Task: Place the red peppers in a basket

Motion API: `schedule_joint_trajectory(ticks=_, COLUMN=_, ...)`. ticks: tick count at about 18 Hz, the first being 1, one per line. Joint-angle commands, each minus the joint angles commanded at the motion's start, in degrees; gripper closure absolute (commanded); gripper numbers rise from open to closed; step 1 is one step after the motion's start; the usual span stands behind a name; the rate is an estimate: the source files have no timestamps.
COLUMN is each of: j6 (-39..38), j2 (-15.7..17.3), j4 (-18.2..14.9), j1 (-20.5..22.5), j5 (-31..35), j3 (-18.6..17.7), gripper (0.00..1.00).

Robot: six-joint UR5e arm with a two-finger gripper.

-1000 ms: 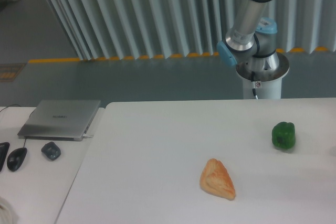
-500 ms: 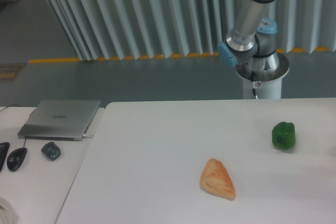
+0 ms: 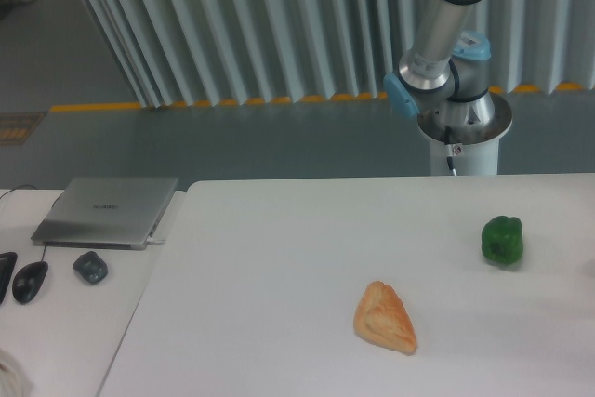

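Across the white table [image 3: 279, 258] nothing red shows: the red pepper and the basket both lie outside this view, so the relation the coming move turns on, which way the pepper sits from the gripper, cannot be read. Only the UR5e arm's base and lower joints [image 3: 446, 72] appear, rising at the far right behind the table and leaving the frame at the top; the gripper itself is out of sight, so whether its fingers are apart or together cannot be told. Left of the table, on a separate surface, sits a closed laptop [image 3: 107, 211]. Near the table's front lies an orange-tan triangular pastry [image 3: 384, 317], and well apart to its right a green bell pepper [image 3: 502, 239]. Neither is wanted. Of the red pepper's look, nothing can be said.
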Motion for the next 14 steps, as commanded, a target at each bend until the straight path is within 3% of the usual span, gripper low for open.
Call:
schedule_joint_trajectory(ticks=2, j6=0.17, j2=1.4, j4=-2.9, j1=-2.19, j5=0.0, j3=-0.8, gripper=0.0)
schedule_joint_trajectory(ticks=5, j6=0.18, j2=4.57, j4=-10.97, j1=-6.41, j5=-1.66, j3=-2.03, gripper=0.0)
schedule_joint_trajectory(ticks=6, j6=-0.26, j2=4.84, j4=-12.22, j1=-7.47, j5=-2.37, j3=-2.21, gripper=0.0)
schedule_joint_trajectory(ticks=14, j6=-2.11, j2=8.0, j4=-16.18, j1=-13.02, j5=-6.07, j3=-5.72, gripper=0.0)
